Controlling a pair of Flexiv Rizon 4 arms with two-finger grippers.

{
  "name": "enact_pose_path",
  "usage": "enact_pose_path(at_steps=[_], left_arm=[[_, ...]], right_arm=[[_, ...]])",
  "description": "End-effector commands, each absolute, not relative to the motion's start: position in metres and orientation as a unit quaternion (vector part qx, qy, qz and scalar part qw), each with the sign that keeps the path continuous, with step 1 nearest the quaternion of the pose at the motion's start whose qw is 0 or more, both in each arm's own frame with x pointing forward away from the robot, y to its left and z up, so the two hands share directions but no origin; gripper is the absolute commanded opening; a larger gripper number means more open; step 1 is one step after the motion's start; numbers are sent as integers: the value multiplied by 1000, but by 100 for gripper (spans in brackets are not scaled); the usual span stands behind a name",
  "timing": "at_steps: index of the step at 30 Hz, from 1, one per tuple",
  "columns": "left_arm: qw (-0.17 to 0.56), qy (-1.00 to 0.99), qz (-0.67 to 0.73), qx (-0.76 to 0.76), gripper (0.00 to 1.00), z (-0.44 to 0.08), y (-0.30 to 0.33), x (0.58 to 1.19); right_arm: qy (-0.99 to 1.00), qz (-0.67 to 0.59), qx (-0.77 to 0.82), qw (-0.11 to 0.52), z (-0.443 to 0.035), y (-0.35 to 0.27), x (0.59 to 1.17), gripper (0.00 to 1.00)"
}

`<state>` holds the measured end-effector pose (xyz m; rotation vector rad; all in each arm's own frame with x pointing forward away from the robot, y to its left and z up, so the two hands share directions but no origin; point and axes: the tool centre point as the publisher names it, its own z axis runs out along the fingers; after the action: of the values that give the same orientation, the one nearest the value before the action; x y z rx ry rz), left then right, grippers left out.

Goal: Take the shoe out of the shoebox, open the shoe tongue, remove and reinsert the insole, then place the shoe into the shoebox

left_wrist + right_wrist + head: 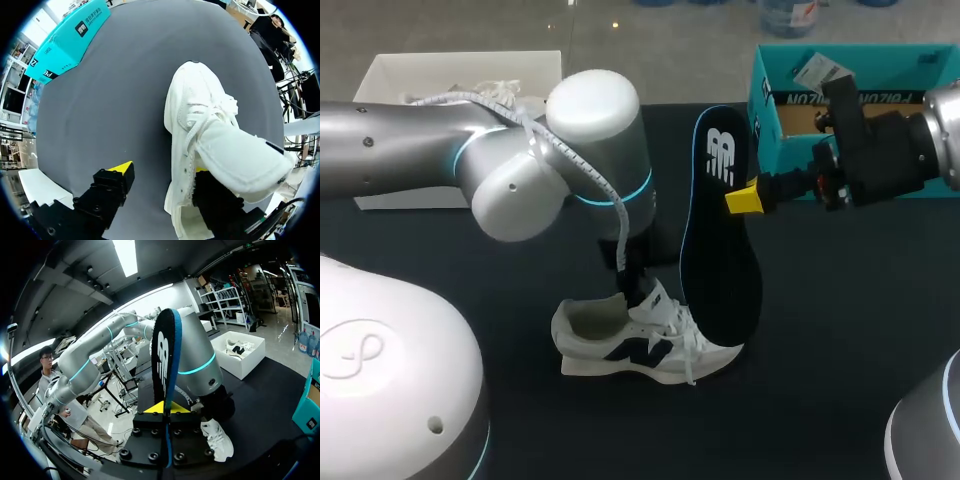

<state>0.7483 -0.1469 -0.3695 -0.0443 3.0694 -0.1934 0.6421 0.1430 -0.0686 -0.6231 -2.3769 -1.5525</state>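
Shoe is seen in the head view lying on its sole on the dark tabletop, well apart from the teal shoebox at the far right. The left pincer is set down into the shoe's opening. The insole is held upright high above the table by the right pincer.

In the left wrist view, the left pincer is spread open: one finger is kept outside the shoe, apart from its side, and the other is tucked inside under the tongue.

In the right wrist view, the insole is clamped edge-on between both yellow tips of the right pincer, with the shoe seen beyond it.
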Motion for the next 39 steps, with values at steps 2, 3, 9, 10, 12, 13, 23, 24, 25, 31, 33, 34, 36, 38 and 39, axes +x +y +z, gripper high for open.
enact_pose_path(at_steps=[2,3,9,10,12,13,23,24,25,31,33,34,36,38,39], left_arm=[[51,997,-43,-45,0,-373,-134,726],[51,997,-43,-45,0,-373,-134,726],[51,997,-43,-45,0,-373,-134,726],[51,997,-43,-45,0,-373,-134,726],[51,997,-43,-45,0,-373,-134,726],[51,997,-43,-45,0,-373,-134,726],[22,995,-11,96,0,-347,-127,752],[13,992,-37,122,0,-343,-124,756],[15,988,-3,151,0,-339,-123,759],[-45,929,-36,365,0,-321,-125,778],[-48,900,-28,433,0,-319,-131,782],[-51,902,-12,429,0,-317,-131,787],[-55,862,-27,502,0,-314,-134,790],[-42,823,-7,566,0,-312,-137,792],[-37,806,-5,591,0,-311,-137,792]], right_arm=[[-813,-530,-213,118,-70,145,643,0],[-813,-530,-213,118,-70,145,643,0],[-813,-530,-213,118,-70,145,643,0],[-813,-530,-213,118,-70,145,643,0],[-813,-530,-213,118,-70,145,643,0],[-813,-530,-213,118,-70,145,643,0],[-813,-530,-213,118,-70,145,643,0],[-813,-530,-213,118,-70,145,643,0],[-813,-530,-213,118,-70,145,643,0],[-813,-530,-213,118,-70,145,643,0],[-813,-530,-213,118,-70,145,643,0],[-813,-530,-213,118,-70,145,643,0],[-813,-530,-213,118,-70,145,643,0],[-813,-530,-213,118,-70,145,643,0],[-813,-530,-213,118,-70,145,643,0]])
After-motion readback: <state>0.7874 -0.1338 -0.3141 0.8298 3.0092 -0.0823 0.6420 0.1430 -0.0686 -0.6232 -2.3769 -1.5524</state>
